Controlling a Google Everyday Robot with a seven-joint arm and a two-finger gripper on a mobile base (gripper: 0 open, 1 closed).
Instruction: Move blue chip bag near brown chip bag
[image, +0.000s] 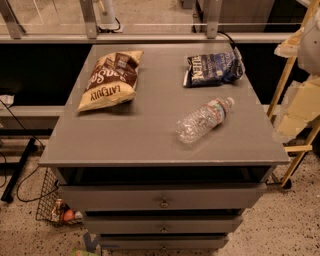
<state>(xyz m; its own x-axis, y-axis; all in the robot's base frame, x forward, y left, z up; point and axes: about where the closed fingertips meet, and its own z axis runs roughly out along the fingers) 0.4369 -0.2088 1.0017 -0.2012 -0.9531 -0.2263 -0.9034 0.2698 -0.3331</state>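
The blue chip bag (214, 68), small, crumpled and dark navy with white lettering, lies at the back right of the grey cabinet top (125, 140). The brown chip bag (110, 79), larger and puffy with a tan end and dark block lettering, lies at the back left. The two bags are well apart, with bare cabinet top between them. My right gripper is in view, open. A pale rounded shape (311, 42) at the right edge is part of it.
A clear plastic water bottle (204, 120) lies on its side at the right, in front of the blue bag. The cabinet has drawers (163, 202) below. A railing (150, 31) runs behind it. A wooden frame (295, 100) stands right; a wire basket (55, 205) sits on the floor at the left.
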